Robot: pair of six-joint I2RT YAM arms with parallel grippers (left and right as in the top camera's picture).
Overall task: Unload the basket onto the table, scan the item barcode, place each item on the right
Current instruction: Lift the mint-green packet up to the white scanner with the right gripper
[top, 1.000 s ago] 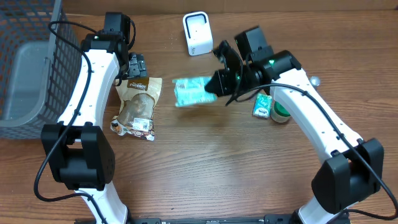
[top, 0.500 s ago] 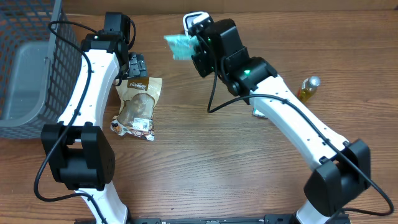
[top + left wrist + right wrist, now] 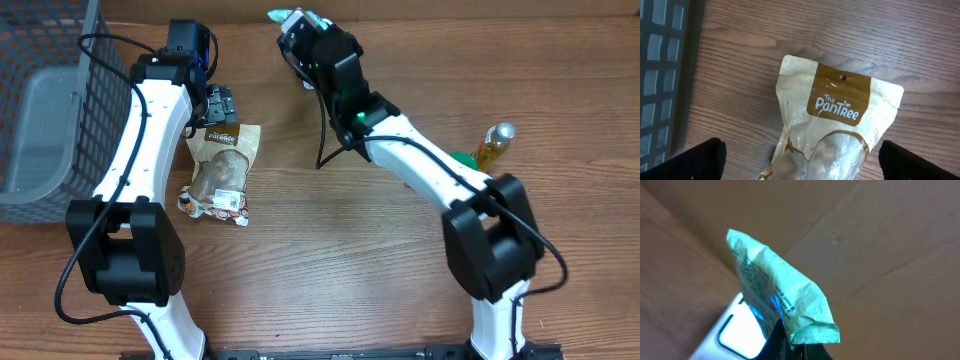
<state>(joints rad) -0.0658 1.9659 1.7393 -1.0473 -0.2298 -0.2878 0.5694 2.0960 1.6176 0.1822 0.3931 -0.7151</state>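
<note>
We look down on a wooden table (image 3: 330, 260) with a grey plastic basket (image 3: 60, 60) at the frame's left edge. Our left gripper (image 3: 218, 105), fingers spread wide, hangs over a brown snack pouch (image 3: 840, 115) left of centre. At top centre our right gripper (image 3: 790, 347) pinches a pale green packet (image 3: 780, 300), the white scanner (image 3: 732, 332) showing just beside it.

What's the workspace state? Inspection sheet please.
Surface: wooden table, no spills seen.
Job's things: green packet held before the white scanner.
Clutter: PanTree snack bag; yellow bottle; green item beside it.
Grippers: left gripper open over the snack bag; right gripper shut on the green packet.
Cables: black cable loops, one on each side.
Surroundings: plastic basket at left; brown backdrop behind.
</note>
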